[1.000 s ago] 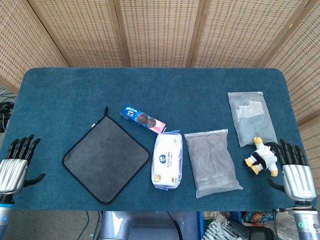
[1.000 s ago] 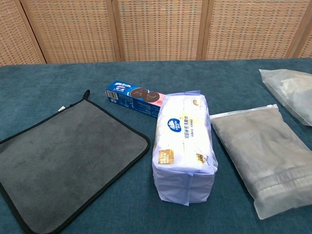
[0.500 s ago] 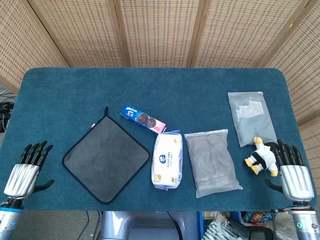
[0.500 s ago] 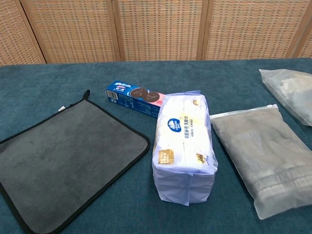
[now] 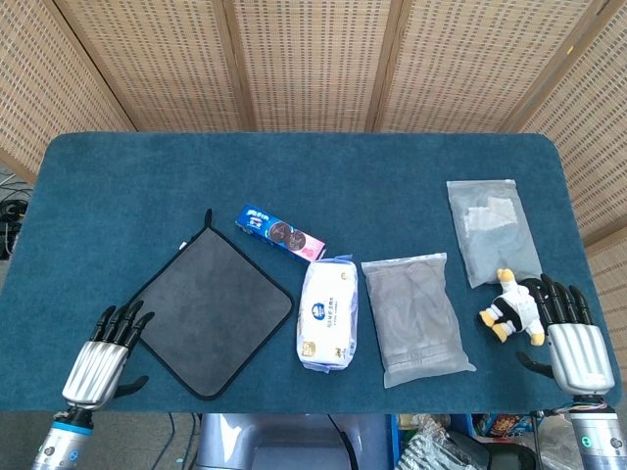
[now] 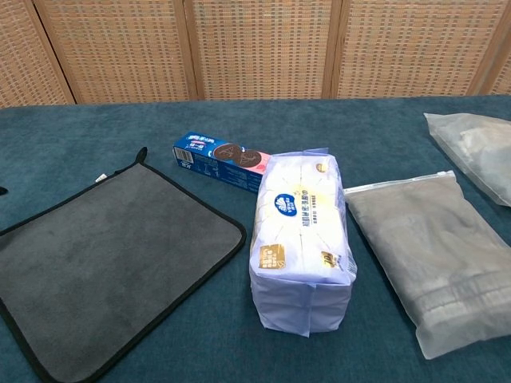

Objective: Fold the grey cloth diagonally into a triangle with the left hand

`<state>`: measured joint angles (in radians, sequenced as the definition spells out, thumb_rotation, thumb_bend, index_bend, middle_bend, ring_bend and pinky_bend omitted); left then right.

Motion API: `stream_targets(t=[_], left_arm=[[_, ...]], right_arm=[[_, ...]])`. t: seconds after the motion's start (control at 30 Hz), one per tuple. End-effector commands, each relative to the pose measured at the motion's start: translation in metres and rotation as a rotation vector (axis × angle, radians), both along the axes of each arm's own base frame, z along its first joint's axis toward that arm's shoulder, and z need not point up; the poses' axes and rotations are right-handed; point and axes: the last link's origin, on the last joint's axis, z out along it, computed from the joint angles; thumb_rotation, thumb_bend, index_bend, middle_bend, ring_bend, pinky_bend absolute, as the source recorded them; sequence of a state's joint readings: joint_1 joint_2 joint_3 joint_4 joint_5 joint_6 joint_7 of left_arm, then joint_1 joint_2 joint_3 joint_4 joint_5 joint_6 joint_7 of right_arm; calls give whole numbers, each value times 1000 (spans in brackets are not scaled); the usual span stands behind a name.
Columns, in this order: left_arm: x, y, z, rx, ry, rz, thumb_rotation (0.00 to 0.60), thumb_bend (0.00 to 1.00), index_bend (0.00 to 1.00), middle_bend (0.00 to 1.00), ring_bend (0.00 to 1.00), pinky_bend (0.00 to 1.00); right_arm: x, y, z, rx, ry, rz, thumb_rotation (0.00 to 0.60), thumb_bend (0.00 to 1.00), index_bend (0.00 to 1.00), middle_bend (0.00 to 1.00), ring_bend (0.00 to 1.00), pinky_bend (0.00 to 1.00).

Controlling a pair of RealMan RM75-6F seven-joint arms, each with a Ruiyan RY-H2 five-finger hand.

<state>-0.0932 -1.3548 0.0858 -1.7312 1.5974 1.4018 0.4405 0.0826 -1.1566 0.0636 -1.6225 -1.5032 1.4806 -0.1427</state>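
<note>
The grey cloth (image 5: 208, 313) with black trim lies flat and unfolded on the blue table, turned like a diamond, and the chest view shows the grey cloth (image 6: 104, 262) at the left. My left hand (image 5: 102, 360) hovers open just off the cloth's near-left corner, fingers spread and pointing toward it, touching nothing. At the table's near right edge my right hand (image 5: 571, 336) is open, beside a small plush toy (image 5: 513, 306). Only a black fingertip of my left hand appears in the chest view.
A blue biscuit box (image 5: 281, 233) lies just beyond the cloth's far corner. A white tissue pack (image 5: 327, 313) sits right of the cloth, then a bagged grey garment (image 5: 415, 317) and another clear bag (image 5: 492, 230) at the far right.
My left hand has moved right and nearer along the front edge, from the table's left corner to beside the cloth's near-left corner. The right hand barely shifted.
</note>
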Motion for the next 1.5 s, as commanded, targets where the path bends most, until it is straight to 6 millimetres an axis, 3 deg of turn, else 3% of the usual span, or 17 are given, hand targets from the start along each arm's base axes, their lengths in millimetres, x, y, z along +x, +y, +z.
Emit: stream_targets(t=[0.03,0.23,0.57,0.93,1.5], left_arm=[[11,-6,-20,-45,0,-13,600,165,103,0,0,0],[20,-9,-47,-102,21,-13,600,166,103,0,0,0],[29,-15,-73,-131,52,-10,600,165,103,0,0,0],[29,-20,-84,-159,82,-15,600,165,103,0,0,0],[35,-11,-97,-168,63,-19,600,165,103,0,0,0]], right_arm=[[0,0,0,3,-3,2,600,0,0,0,0,0],[0,0,0,4,-10,2,600,0,0,0,0,0],[-1,-1,2,-3,-26,2,600,0,0,0,0,0],[-3,-2,4,-10,-38,-1,600,0,0,0,0,0],[-2,-1,5,-15,-40,3,600,0,0,0,0,0]])
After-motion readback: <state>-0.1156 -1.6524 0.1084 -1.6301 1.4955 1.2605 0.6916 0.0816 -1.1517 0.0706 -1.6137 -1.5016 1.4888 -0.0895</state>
